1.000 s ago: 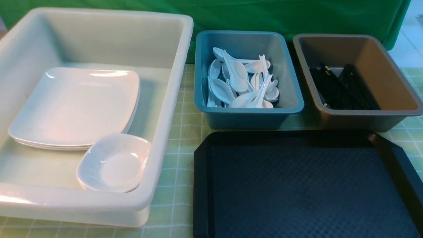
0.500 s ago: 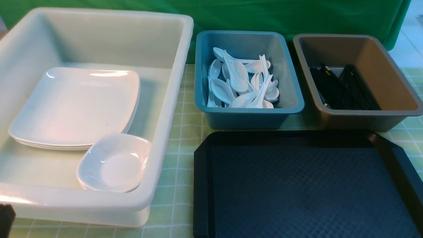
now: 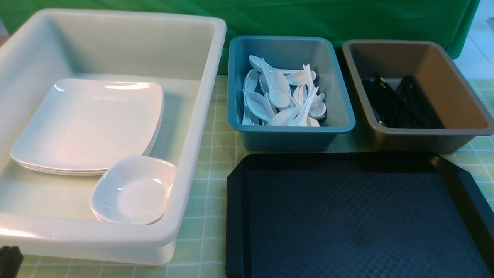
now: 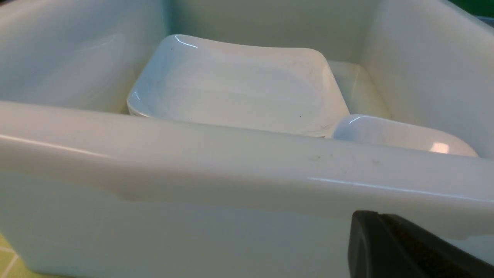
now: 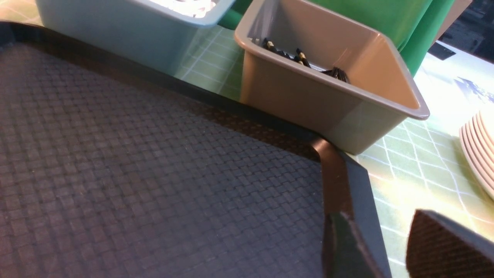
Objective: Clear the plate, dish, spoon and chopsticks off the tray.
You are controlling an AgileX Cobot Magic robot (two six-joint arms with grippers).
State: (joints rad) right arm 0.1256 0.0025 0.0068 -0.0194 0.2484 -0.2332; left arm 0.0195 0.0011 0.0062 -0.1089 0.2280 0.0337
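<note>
The black tray (image 3: 235, 216) lies at the front right with nothing on its textured surface; its clipped corner (image 5: 332, 162) also shows in the right wrist view. A stack of white square plates (image 3: 88, 123) and a small white dish (image 3: 133, 191) sit inside the big white tub (image 3: 200, 127). White spoons (image 3: 281, 100) fill the blue bin. Black chopsticks (image 3: 401, 102) lie in the grey-brown bin. My left gripper (image 4: 376, 224) is shut and empty, just outside the tub's near wall (image 4: 231, 162). My right gripper (image 5: 380, 235) is open over the tray's right rim.
The blue bin (image 3: 339, 112) and the grey-brown bin (image 3: 459, 116) stand behind the tray on a green checked cloth (image 3: 216, 154). A stack of pale plates (image 5: 478, 150) lies on the cloth to the right of the tray. A green backdrop closes off the back.
My left gripper's dark tip has come into the front view's lower left corner, then sunk slightly. The dishes, bins and tray have not moved.
</note>
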